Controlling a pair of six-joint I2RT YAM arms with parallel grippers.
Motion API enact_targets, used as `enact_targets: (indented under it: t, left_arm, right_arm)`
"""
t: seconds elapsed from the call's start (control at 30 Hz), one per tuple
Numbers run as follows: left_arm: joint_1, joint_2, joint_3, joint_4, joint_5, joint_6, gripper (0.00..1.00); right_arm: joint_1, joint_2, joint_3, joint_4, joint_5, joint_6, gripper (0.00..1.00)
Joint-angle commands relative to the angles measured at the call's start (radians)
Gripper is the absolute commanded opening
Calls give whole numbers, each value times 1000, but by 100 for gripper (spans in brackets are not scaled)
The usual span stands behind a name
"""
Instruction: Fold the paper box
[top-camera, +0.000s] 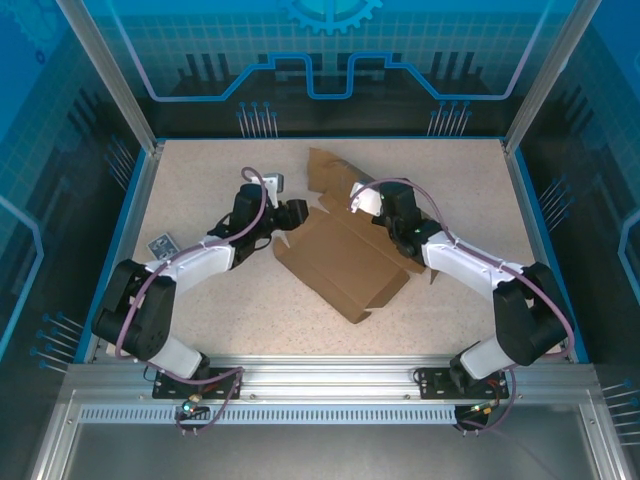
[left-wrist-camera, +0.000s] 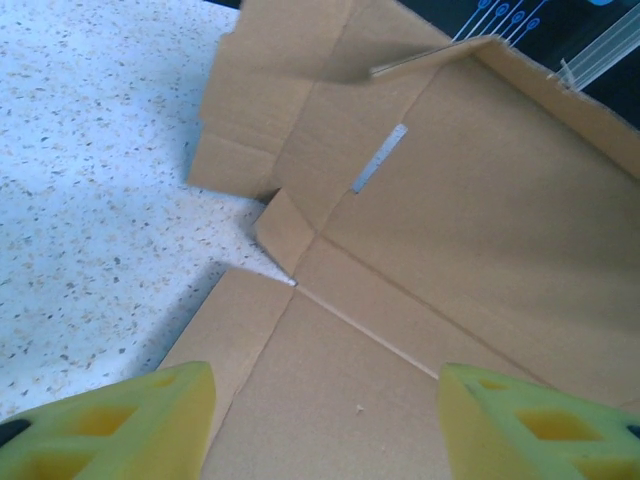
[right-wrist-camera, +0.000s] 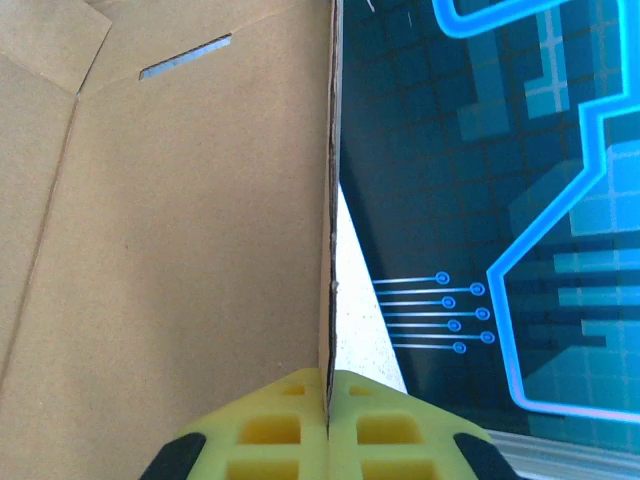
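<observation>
Left jaws spread over the paper box (top-camera: 345, 265), right jaws clamp its edge, small card (top-camera: 162, 243) apart

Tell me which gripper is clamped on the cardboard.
The right gripper: it is shut on an edge of the paper box, while the left gripper hangs open over it.

Pretty standard-looking pair tbh. The left arm (top-camera: 190, 265) and right arm (top-camera: 462, 262) both have white link covers, chunky black joints and a mauve cable (top-camera: 263, 195) looping along the outside. The fingers (left-wrist-camera: 140, 420) are bright yellow blocks with moulded square pockets and black backing.
</observation>
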Motion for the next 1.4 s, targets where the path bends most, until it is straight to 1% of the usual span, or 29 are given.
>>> enact_targets:
  t: [0.0,0.13,0.3,0.4,0.53,0.77,0.97,1.1,1.37]
  left_arm:
    - [7,12,81,-58,52,-3,64]
    - [7,46,118,-96,65,31,65]
    - [4,108,96,-24,119,83,65]
    - [-5,164,117,-8,127,136,65]
    - [-26,249,144,18,85,201,65]
    - [-30,403,235,55,67,236,66]
    - [-26,473,352,-31,15,246,66]
    - [-27,481,373,-92,5,204,66]
    - [-31,434,282,-104,19,110,66]
  right_arm:
    - [-40,-40,3,-47,-152,-10,2]
    - [-100,-70,56,-183,-290,72,2]
    - [-182,-44,172,-394,-478,192,3]
    - [-212,-9,233,-484,-545,233,3]
    - [-220,33,281,-547,-554,244,3]
    - [-221,56,310,-570,-558,257,3]
    - [-221,58,316,-562,-557,269,3]
    - [-221,57,316,-559,-546,272,3]
    - [-222,57,313,-538,-528,281,3]
